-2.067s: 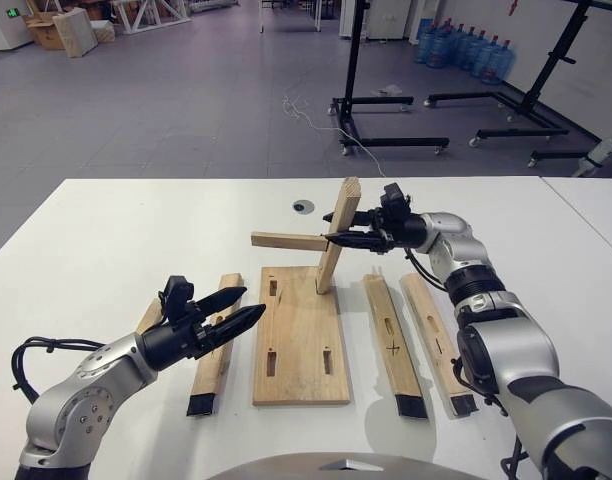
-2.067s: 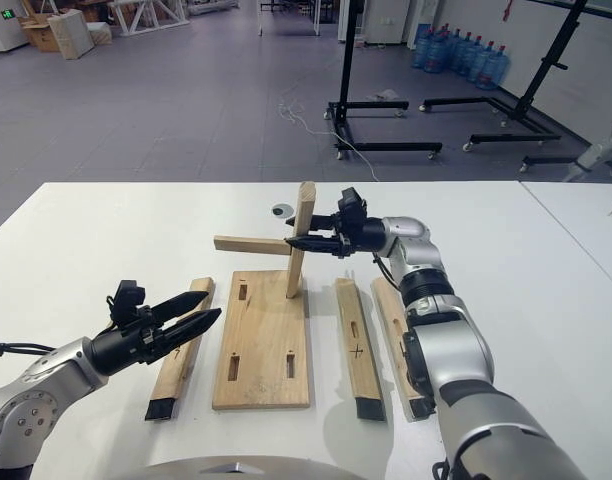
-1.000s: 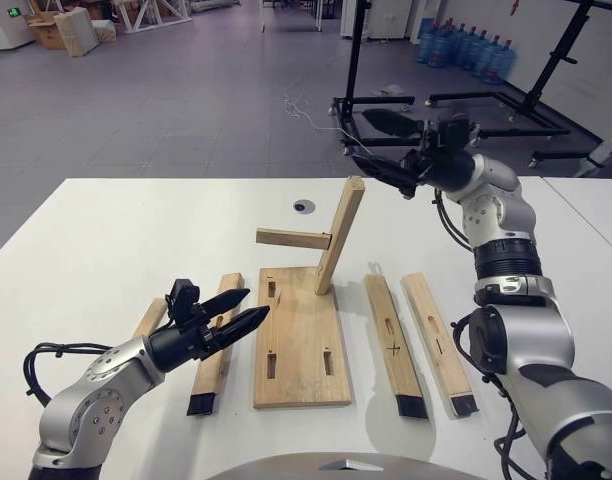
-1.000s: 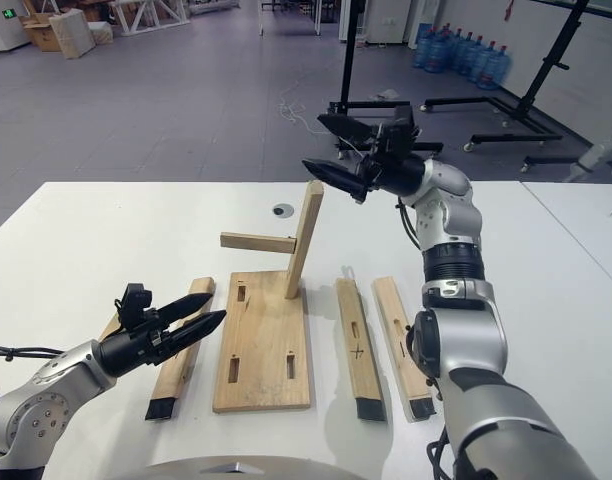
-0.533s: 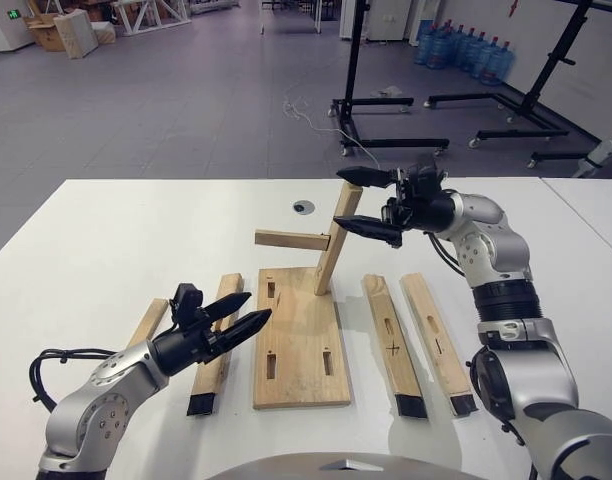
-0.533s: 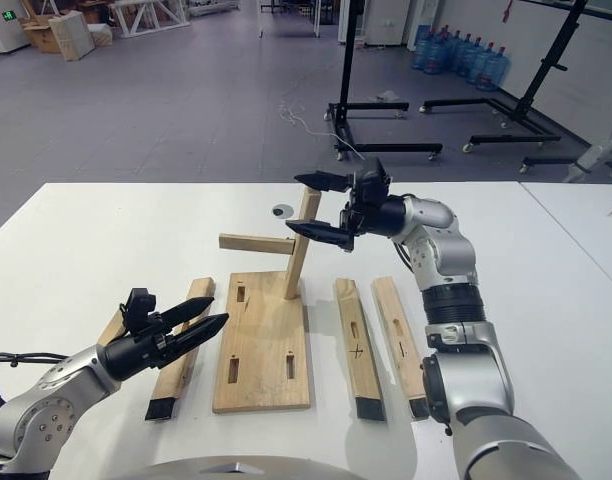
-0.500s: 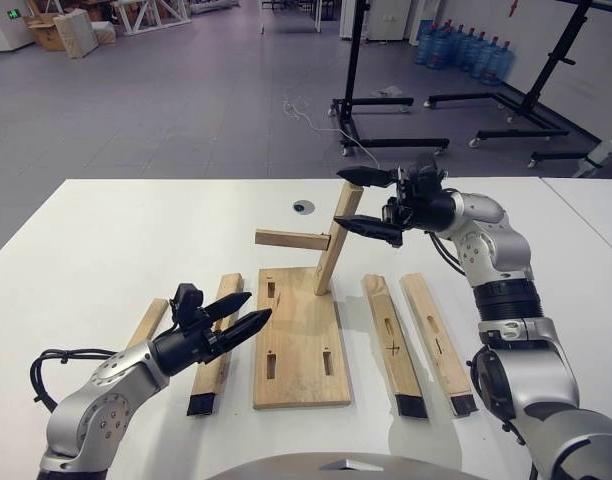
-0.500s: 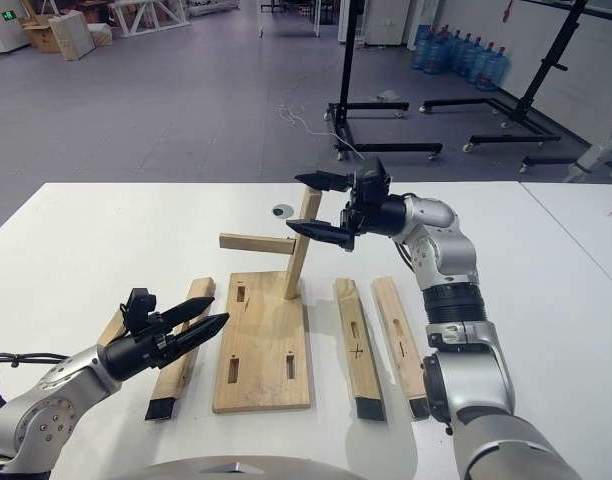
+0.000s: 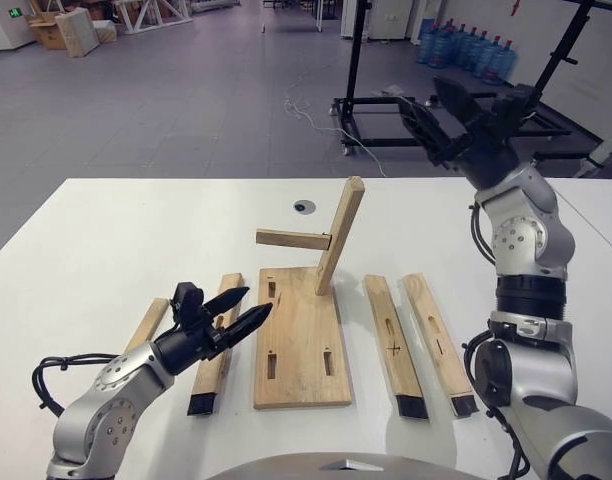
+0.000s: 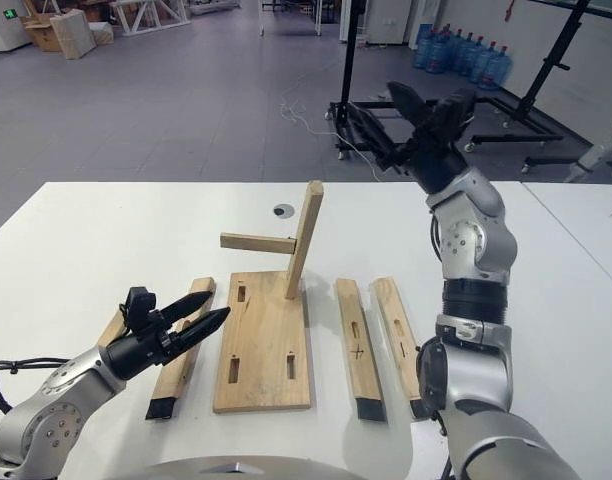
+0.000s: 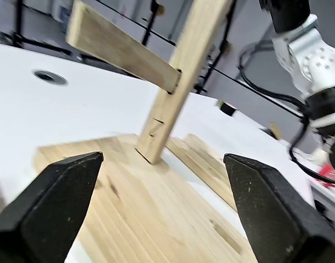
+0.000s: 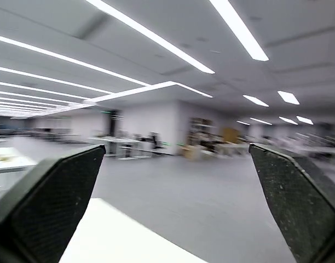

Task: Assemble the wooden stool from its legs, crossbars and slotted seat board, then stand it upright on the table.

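Note:
The slotted seat board [image 9: 298, 345] lies flat at the table's middle. One leg [image 9: 341, 235] stands tilted in its far right slot, and a crossbar [image 9: 291, 239] juts from that leg toward the left. My left gripper [image 9: 238, 310] hovers open, low over a loose leg [image 9: 216, 350] left of the board; its wrist view faces the standing leg [image 11: 184, 71], crossbar [image 11: 121, 52] and board [image 11: 156, 219]. High above the table's far right, my right gripper [image 9: 444, 103] is open and empty, well clear of the standing leg.
Two more loose legs [image 9: 392, 345] [image 9: 437, 340] lie side by side right of the board. A thin wooden piece [image 9: 146, 323] lies left of the left leg. A round grommet hole [image 9: 303, 207] marks the far table middle.
My right gripper, which was open around the top of the standing leg, has swung up and to the right, away from it. The left gripper has barely moved.

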Available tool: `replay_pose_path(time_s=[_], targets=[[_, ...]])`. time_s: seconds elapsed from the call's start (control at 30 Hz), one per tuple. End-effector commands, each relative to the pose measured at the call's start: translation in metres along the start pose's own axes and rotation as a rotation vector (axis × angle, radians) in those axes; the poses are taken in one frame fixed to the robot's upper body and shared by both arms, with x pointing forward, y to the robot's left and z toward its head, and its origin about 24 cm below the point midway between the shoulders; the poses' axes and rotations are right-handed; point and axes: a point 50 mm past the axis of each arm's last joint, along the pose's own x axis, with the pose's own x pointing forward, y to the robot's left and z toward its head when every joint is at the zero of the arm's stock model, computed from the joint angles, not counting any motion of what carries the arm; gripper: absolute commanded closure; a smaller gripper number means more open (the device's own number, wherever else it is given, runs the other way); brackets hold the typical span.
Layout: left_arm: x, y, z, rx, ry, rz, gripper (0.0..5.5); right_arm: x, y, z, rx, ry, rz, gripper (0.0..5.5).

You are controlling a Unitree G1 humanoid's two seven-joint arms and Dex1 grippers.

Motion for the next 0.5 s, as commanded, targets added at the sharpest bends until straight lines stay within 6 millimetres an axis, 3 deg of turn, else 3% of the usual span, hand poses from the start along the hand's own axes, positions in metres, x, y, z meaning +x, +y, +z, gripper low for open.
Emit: replay_pose_path(time_s=[0.03,0.1,0.2,0.5], targets=[[-0.012,0.009,0.013,0.089,-0.114,0.273,1.46,-0.052,0.005,-0.051,-0.061,0.317,-0.237,0.66],[-0.019,0.01,0.024,0.117,-0.204,0.458,1.46,-0.086,0.007,-0.069,-0.192,0.478,-0.376,0.66],[-0.023,0.003,0.034,0.157,-0.289,0.605,1.46,-0.113,0.012,-0.08,-0.212,0.669,-0.445,0.66],[-0.035,-0.009,0.032,0.198,-0.344,0.807,1.46,-0.16,0.059,-0.066,-0.103,0.916,-0.279,0.66]])
